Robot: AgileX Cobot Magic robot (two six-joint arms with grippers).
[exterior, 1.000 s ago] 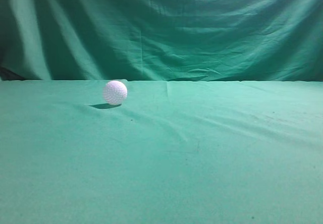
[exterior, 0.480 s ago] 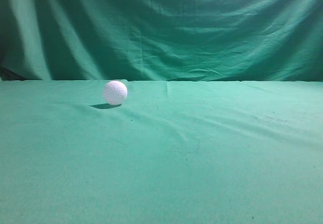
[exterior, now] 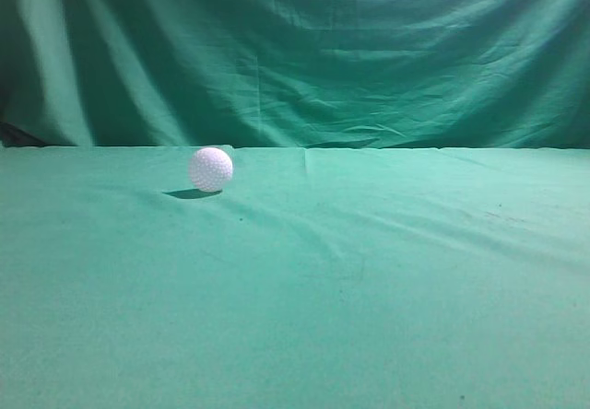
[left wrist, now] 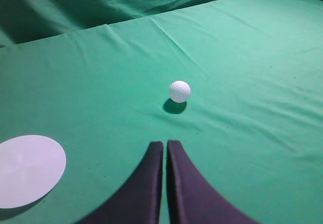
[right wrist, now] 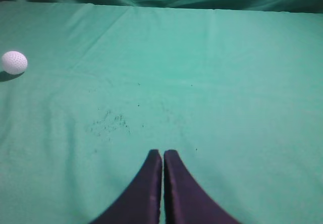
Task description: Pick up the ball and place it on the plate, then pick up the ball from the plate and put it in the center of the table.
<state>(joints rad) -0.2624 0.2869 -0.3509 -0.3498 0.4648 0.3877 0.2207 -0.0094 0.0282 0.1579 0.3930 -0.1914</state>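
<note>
Ball (left wrist: pixel 179 91), small, white, dimpled, faintly lilac, round so no long axis to align with: it sits free on the green cloth-covered bench (exterior: pixel 369 271), left of centre and toward the far edge in the exterior view, casting a small shadow beside it, nothing touching it. From the left wrist camera it lies almost straight ahead of the left end effector (left wrist: pixel 165 146), a shade to the right of the line between the two dark fingers, with bare cloth between them. That end effector is narrow, fingers pressed nearly together with only a thin slit showing, holding nothing. A flat white round plate (left wrist: pixel 28 169) rests on the cloth off to the left of the left end effector, well apart from the ball. From the right wrist camera the ball appears at the far left edge, well off the right end effector (right wrist: pixel 162 154) axis; that one is likewise narrow and empty. Neither arm appears in the exterior view. Judgement: left arm is the nearer and better aligned; task at its start, first pick not yet done. The fingers must widen before any approach, then advance forward and down with slight rightward correction. Risk: ball rolls if nudged off-centre.
</note>
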